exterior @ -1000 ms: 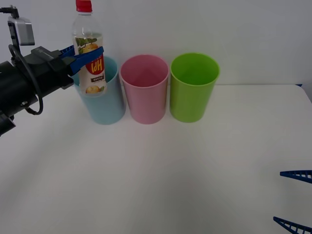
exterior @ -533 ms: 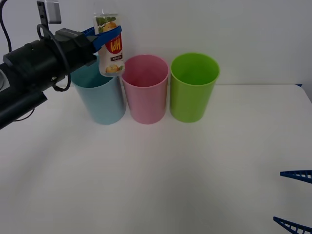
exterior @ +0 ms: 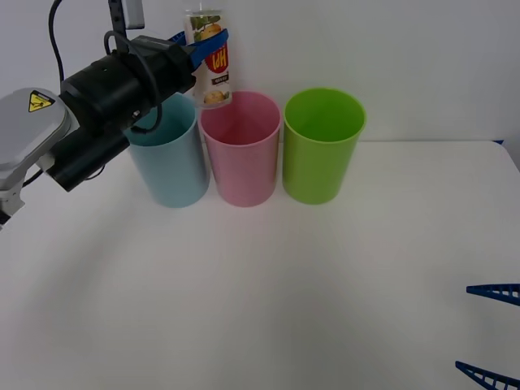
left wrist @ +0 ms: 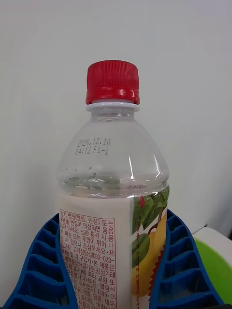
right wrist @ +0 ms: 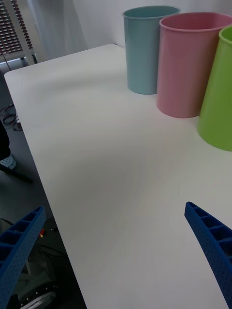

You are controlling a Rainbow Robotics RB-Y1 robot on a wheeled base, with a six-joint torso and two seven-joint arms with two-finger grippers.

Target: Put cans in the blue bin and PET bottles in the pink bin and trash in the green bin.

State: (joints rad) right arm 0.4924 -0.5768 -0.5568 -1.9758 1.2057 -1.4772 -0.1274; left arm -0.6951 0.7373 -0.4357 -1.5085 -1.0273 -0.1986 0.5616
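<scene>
Holding the PET bottle [exterior: 210, 61] upright in the air, your left gripper [exterior: 203, 50] is clamping its blue ribbed fingers [left wrist: 46, 263] around the labelled body, one on each side, with the red cap [left wrist: 112, 82] on top. The bottle's base is hanging just above the gap between the blue bin [exterior: 171, 166] and the pink bin [exterior: 241, 158], beside the pink rim and touching neither. The green bin [exterior: 322, 150] is standing next in the row on the white table [exterior: 268, 292]. Your right gripper [right wrist: 121, 246] is waiting low at the near right, its fingers spread wide with nothing between them.
</scene>
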